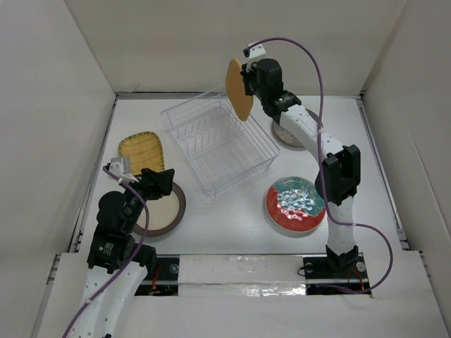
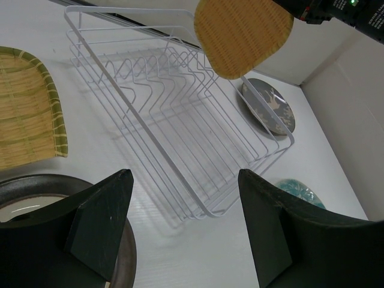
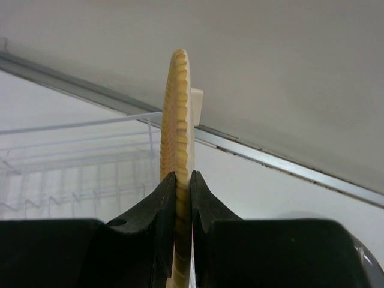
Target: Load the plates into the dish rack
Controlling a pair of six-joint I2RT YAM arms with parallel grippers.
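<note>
While the orange plate (image 1: 239,89) is held upright on its edge, its side rim is pinched tightly between the fingers of the right gripper (image 3: 183,179). It is raised over the far corner of the dish rack (image 1: 218,144), close to the back wall. The rack is noted lying at an angle in the middle of the table (image 1: 232,229), its row of prongs upright. The other four plates are recorded flat on the table, outside the rack: the yellow ribbed plate (image 1: 141,153) just left of the rack, the brown-rimmed cream plate (image 1: 166,211) near the left arm, the red-rimmed teal plate (image 1: 296,204) to the near right, and the dark grey plate (image 2: 268,107) at the far right, partly hidden by the right arm. The left gripper (image 2: 185,177) is seen with its fingers spread wide, nothing between them, poised over the brown-rimmed cream plate.
</note>
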